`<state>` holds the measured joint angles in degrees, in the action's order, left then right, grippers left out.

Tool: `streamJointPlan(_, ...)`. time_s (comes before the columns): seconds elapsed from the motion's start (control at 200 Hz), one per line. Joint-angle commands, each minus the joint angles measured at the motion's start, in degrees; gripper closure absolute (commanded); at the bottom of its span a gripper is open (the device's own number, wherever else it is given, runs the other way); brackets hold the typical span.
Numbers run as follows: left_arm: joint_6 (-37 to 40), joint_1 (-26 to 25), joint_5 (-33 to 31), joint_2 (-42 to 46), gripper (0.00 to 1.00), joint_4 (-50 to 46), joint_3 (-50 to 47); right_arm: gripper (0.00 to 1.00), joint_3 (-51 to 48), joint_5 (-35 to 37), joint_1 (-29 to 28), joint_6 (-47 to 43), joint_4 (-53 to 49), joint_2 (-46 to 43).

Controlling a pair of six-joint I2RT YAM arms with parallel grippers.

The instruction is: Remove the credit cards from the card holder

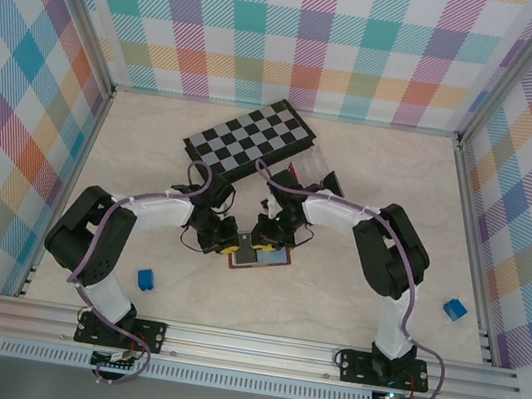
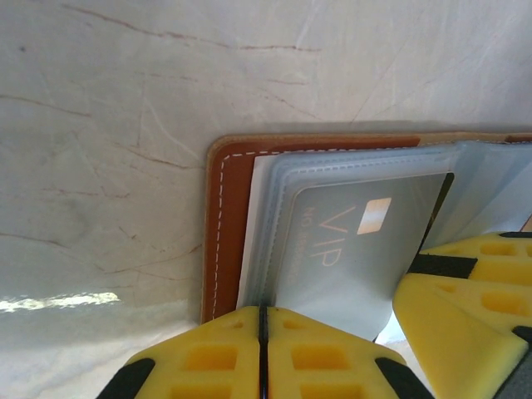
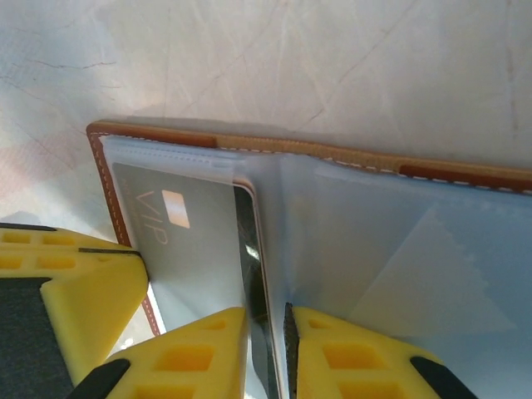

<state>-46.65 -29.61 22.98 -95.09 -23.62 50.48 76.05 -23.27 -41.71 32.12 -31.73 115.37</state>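
Seen from above, two robot arms reach inward over a pale marbled counter (image 1: 141,155) walled in with bright checked fabric. Their hands meet at the middle of the counter over a small brown leather card holder (image 1: 259,258), which lies open and flat. A folding chessboard (image 1: 251,136) lies behind it towards the back wall, well apart. One small blue block (image 1: 145,280) sits near the left arm and another blue block (image 1: 454,309) sits near the right arm, both far from the card holder.

In the left wrist view, the card holder (image 2: 229,233) shows its stitched brown edge and clear plastic sleeves (image 2: 283,179). A grey card (image 2: 357,233) marked "VIP" sits inside one sleeve. The left hand (image 2: 263,309) has its yellow fingers pressed together, and their tips rest at the near edge of the sleeves.

In the right wrist view, the same card (image 3: 179,237) lies in the left half of the open card holder (image 3: 166,138). The right hand (image 3: 268,309) has its fingers (image 3: 341,357) a narrow gap apart. A raised leaf with a dark card edge stands between them. It is hard to tell whether they pinch it or only flank it.
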Motion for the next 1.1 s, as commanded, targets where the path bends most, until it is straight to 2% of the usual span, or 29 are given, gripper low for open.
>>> streamJointPlan(0.0, 0.97, -0.63, -1.51, -2.07, 0.92, -1.25, -0.97, 0.8, 0.31, -1.36, -0.3, -1.25, -0.87, 0.99)
streamJointPlan(0.245, 1.11, -0.61, -2.32, -2.64, 0.94, -1.61, -1.51, 0.84, -1.49, -6.69, -0.24, -1.5, 3.6, -0.02)
streamJointPlan(0.6, 2.06, -0.63, -3.38, -2.65, 0.94, -3.12, -1.06, 0.95, -4.39, -6.62, 0.49, -1.18, 5.59, -3.87)
streamJointPlan(1.095, 3.03, -0.62, -4.21, -1.21, 0.92, -6.31, 2.08, 0.99, -7.28, -0.21, 1.64, -0.54, 2.67, -7.26)
